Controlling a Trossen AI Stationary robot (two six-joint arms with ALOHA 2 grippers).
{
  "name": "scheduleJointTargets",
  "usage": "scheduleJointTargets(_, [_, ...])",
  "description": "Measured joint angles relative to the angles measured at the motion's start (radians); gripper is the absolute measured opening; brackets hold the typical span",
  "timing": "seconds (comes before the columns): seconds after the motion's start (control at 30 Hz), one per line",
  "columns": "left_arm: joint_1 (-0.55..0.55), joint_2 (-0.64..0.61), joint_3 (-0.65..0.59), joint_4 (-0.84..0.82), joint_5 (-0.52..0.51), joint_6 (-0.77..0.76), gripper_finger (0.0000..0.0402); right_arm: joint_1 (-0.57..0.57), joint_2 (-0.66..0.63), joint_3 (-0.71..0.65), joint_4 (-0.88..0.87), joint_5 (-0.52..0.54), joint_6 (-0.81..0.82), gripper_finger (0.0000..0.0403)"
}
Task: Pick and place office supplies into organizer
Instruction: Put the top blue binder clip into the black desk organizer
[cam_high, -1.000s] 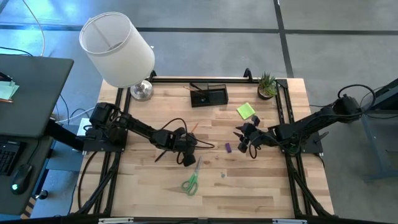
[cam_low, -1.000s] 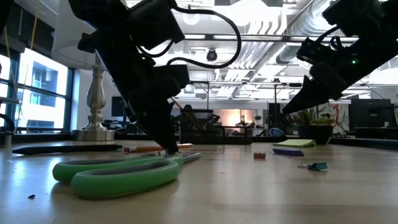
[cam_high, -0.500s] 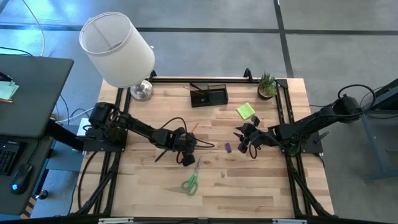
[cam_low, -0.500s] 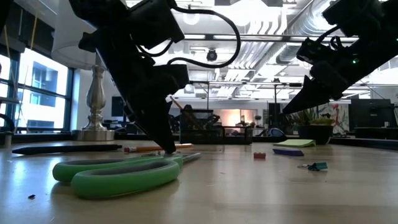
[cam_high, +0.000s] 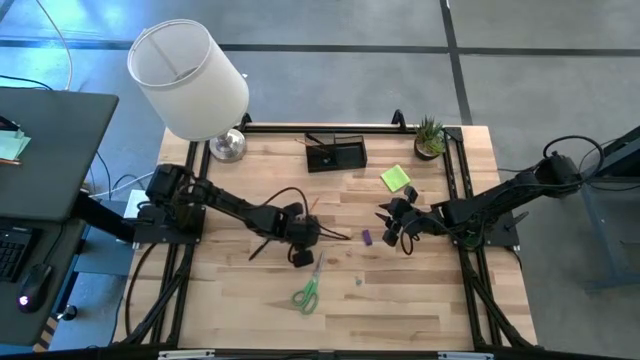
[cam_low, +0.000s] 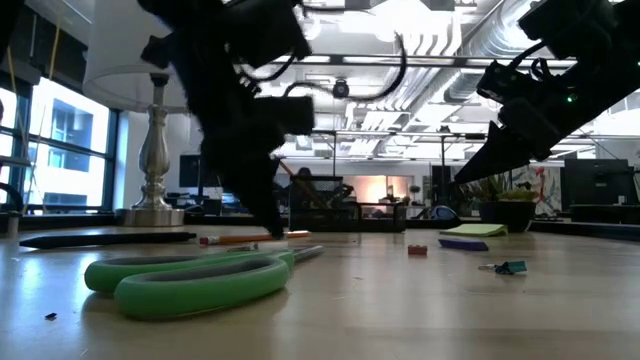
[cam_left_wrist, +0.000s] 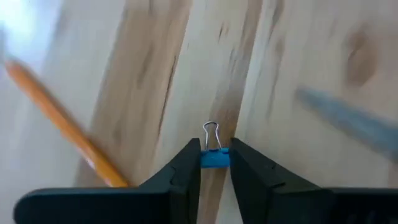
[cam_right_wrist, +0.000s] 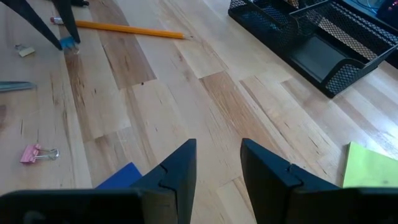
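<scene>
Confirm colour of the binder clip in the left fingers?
Blue, with a silver wire handle. The binder clip shows best in the left wrist view, pinched between the left gripper's fingers.

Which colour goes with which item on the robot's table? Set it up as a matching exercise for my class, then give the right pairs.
Items:
1. scissors handles
2. binder clip held in the left gripper jaws
3. sticky-note pad
4. organizer

Colours:
A. black
B. lime green
C. green
D. blue

Pairs: 1-C, 2-D, 3-B, 4-A
</scene>
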Motion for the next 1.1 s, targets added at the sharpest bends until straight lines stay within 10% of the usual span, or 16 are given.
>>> scheduleJointTargets(0.6, [0.380,-0.005,0.194,0.008,-0.114,0.462,0.0049,0.000,0.000,0.000,-0.001,0.000,0.003,0.0117])
scheduleJointTargets(1.1, [0.611,-0.002,0.193,0.114,0.150,0.514,0.0062,0.000,0.000,0.000,-0.005,0.000,0.001,0.0117])
